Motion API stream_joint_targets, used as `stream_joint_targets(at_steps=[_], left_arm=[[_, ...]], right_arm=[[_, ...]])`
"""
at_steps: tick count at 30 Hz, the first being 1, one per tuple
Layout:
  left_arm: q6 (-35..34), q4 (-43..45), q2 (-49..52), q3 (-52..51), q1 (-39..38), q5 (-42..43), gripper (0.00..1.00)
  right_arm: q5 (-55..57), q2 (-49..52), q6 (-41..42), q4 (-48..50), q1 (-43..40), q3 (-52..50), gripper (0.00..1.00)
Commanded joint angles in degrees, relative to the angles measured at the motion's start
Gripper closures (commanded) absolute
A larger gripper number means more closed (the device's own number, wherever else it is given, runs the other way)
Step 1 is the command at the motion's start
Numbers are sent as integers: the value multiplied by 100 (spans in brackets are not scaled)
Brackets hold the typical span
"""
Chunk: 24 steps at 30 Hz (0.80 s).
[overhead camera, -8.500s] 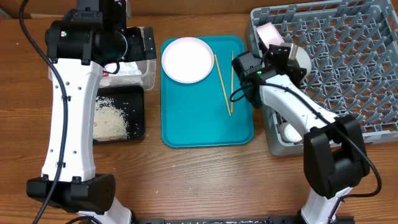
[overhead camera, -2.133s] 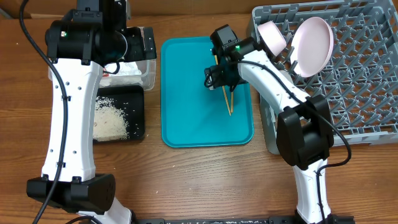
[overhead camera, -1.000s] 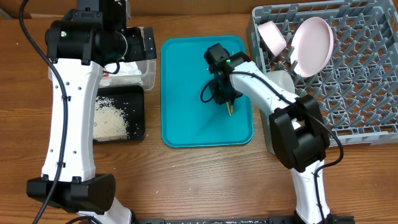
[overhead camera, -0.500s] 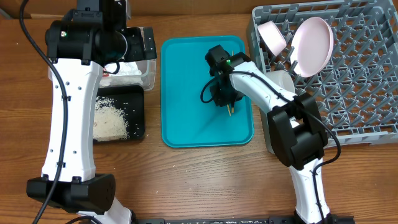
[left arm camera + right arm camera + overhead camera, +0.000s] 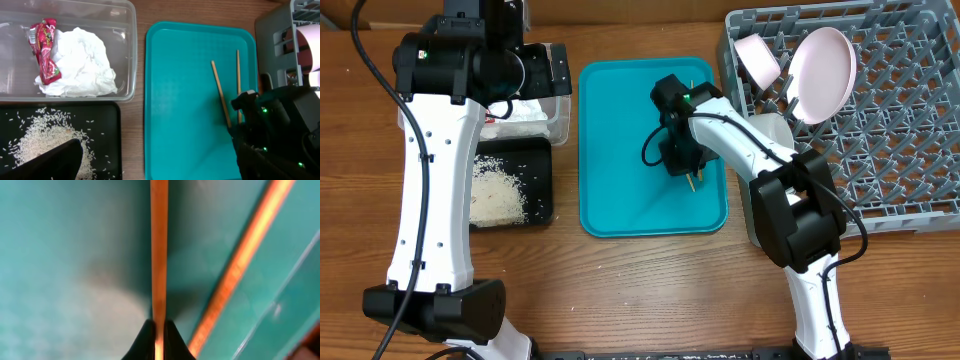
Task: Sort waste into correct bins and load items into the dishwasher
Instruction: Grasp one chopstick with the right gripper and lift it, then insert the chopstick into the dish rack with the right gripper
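My right gripper (image 5: 682, 162) is down on the flat teal serving tray (image 5: 620, 150). In the right wrist view its fingertips (image 5: 150, 339) are shut on one wooden chopstick (image 5: 159, 255), and the second chopstick (image 5: 245, 260) lies slanted beside it. Both chopsticks (image 5: 220, 92) also show in the left wrist view. My left gripper (image 5: 160, 172) hangs open and empty high over the clear tub (image 5: 127, 50) and the black tray (image 5: 112, 130). The tub holds a napkin (image 5: 80, 62) and a red wrapper (image 5: 45, 50). Rice (image 5: 45, 142) lies in the black tray.
The grey dish rack (image 5: 890, 130) stands at the right, with the light pink plate (image 5: 825, 70) and a light pink bowl (image 5: 758, 58) upright among its pegs. The left arm (image 5: 435, 170) stretches along the table's left side.
Over the last two seconds my right gripper has moved a little toward the tray's front along the chopsticks and sits low on them. The left arm has not moved.
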Motion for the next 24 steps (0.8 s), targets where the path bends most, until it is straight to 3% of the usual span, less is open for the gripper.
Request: stream_joint_targets(at_steps=[1, 6, 10, 16, 22, 24], left_arm=[[-35, 0, -39, 61, -17, -42, 0], [-37, 0, -39, 61, -17, -39, 0], [-35, 0, -39, 61, -17, -42, 0], [-35, -2, -39, 61, -17, -42, 0], [-37, 0, -39, 61, -17, -42, 0], [-35, 0, -39, 61, -17, -42, 0]], right_arm=[[-269, -210, 17, -334, -24, 750, 96], [-256, -782, 17, -1250, -280, 1858, 96], [-85, -1222, 20, -1821, -647, 2179, 96], [-85, -1808, -28, -2874, -1266, 2181, 96], [-59, -2557, -90, -2883, -1648, 1803, 96], [61, -3014, -87, -2883, -1847, 1204, 96]])
